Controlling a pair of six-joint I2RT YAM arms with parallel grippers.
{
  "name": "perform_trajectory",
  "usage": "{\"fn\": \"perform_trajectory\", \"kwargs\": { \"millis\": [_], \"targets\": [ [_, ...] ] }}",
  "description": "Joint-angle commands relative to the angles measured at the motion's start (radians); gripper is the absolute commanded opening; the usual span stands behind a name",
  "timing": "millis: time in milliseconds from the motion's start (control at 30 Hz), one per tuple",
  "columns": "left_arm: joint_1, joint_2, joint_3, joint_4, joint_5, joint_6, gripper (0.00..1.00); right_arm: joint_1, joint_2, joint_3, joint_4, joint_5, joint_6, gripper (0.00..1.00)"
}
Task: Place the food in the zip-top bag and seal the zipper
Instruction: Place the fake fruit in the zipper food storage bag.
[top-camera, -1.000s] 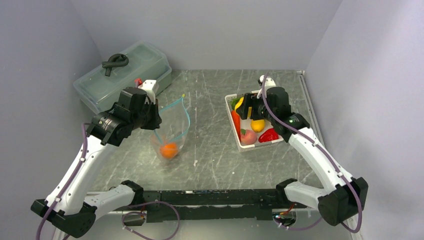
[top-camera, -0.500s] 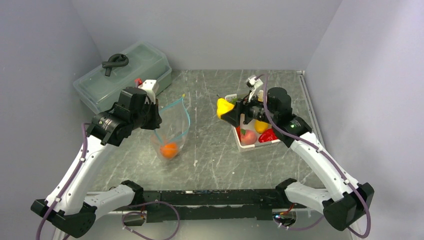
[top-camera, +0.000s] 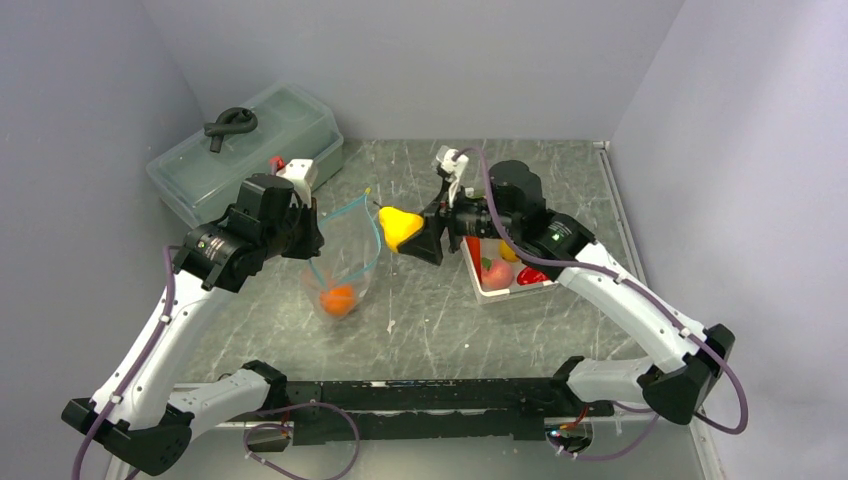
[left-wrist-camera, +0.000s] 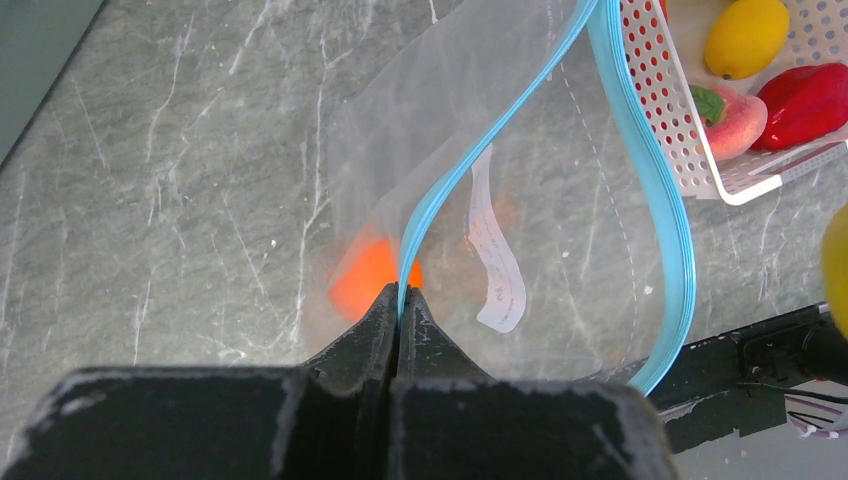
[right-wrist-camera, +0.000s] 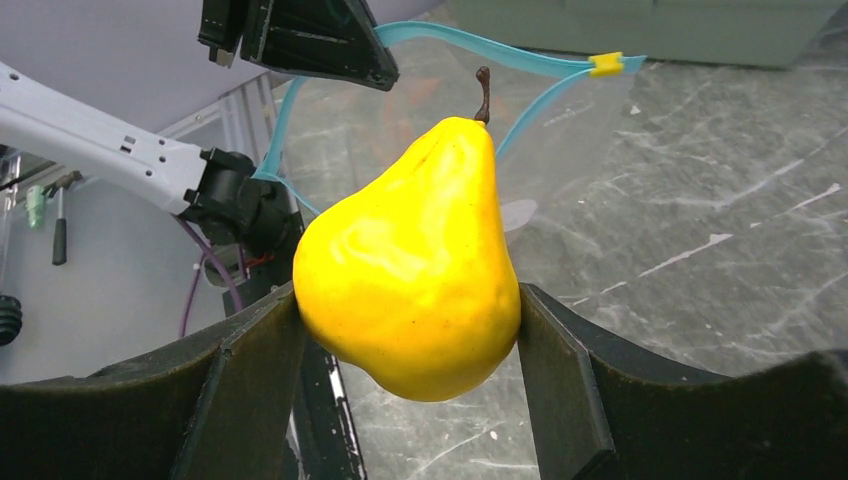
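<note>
Swinging across from the basket, the right arm now carries the pear leftward to the mouth of the bag; the left arm has not shifted.

From above, the right gripper (top-camera: 414, 239) pinches the yellow pear (top-camera: 396, 226) in the air, just beside the zipper (top-camera: 375, 236) on its right. The left gripper (top-camera: 309, 238) is pressed together on the bag's (top-camera: 348, 268) left lip, holding the mouth open above the table (top-camera: 430, 320). An orange (top-camera: 339, 300) lies at the bottom of the bag. The white basket (top-camera: 478, 286), to the right, holds a peach (top-camera: 494, 273), a lemon (top-camera: 508, 254) and a red pepper (top-camera: 531, 275). A lidded box (top-camera: 250, 150) sits in the far left corner.

From the left wrist, the left gripper (left-wrist-camera: 400, 302) is clamped flat on the teal zipper (left-wrist-camera: 478, 152), whose other half loops out wide to the right. Through the clear bag (left-wrist-camera: 560, 210) I see the orange (left-wrist-camera: 362, 285), blurred, and a white label (left-wrist-camera: 496, 262). Beyond the bag stands the basket (left-wrist-camera: 668, 110) with the lemon (left-wrist-camera: 745, 35), pepper (left-wrist-camera: 806, 100) and peach (left-wrist-camera: 736, 122). A sliver of the pear (left-wrist-camera: 838, 282) shows at the right edge.

From the right wrist, the pear (right-wrist-camera: 415, 250) fills the middle, stem up, squeezed on both sides by the black fingers (right-wrist-camera: 252, 370) of the right gripper (right-wrist-camera: 410, 320). Behind it the zipper (right-wrist-camera: 470, 50) arcs open, a yellow slider (right-wrist-camera: 605, 64) at its far end, and the left gripper (right-wrist-camera: 300, 35) holds its near end at top left.
</note>
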Motion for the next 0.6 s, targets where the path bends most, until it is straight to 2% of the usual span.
{"fn": "perform_trajectory", "kwargs": {
  "millis": [0, 567],
  "targets": [
    [-0.003, -0.009, 0.031, 0.035, 0.007, 0.018, 0.00, 0.043, 0.033, 0.083, -0.018, 0.014, -0.017, 0.34],
    [-0.003, -0.001, 0.034, 0.046, 0.009, -0.005, 0.00, 0.155, 0.262, 0.373, -0.216, 0.119, 0.206, 0.30]
  ]
}}
